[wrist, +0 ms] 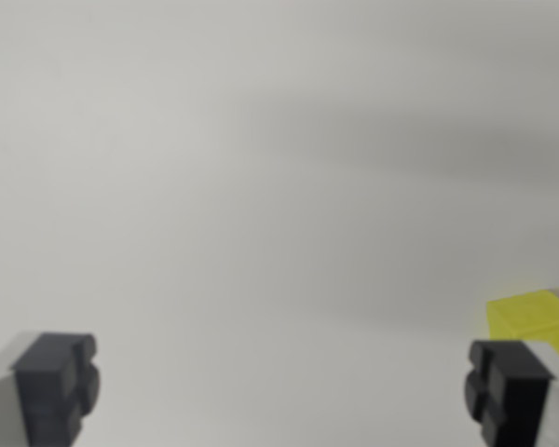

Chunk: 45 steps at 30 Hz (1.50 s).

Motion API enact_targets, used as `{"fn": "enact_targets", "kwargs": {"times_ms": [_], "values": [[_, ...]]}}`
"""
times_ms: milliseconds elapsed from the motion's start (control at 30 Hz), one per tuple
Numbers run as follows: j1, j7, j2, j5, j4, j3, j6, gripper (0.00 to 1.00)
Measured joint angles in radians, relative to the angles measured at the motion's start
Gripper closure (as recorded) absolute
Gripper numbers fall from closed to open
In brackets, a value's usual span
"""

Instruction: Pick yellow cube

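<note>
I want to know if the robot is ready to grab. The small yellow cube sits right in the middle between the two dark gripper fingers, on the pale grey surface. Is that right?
Not quite. The small yellow cube is not in the middle between the dark gripper fingers. The wrist view shows it far off at the wrist view's right, just above the right-hand finger. It does rest on the pale grey surface, and the gripper is open with nothing between its fingers.
</note>
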Motion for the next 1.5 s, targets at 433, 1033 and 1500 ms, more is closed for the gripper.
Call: {"fn": "enact_targets", "kwargs": {"times_ms": [433,1033,1500], "values": [[-0.060,-0.092,0.009,0.003,-0.078,0.000,0.084,0.00],[-0.148,-0.222,0.046,0.006,-0.160,0.000,0.197,0.00],[-0.218,-0.326,0.094,0.007,-0.201,0.000,0.283,0.00]]}}
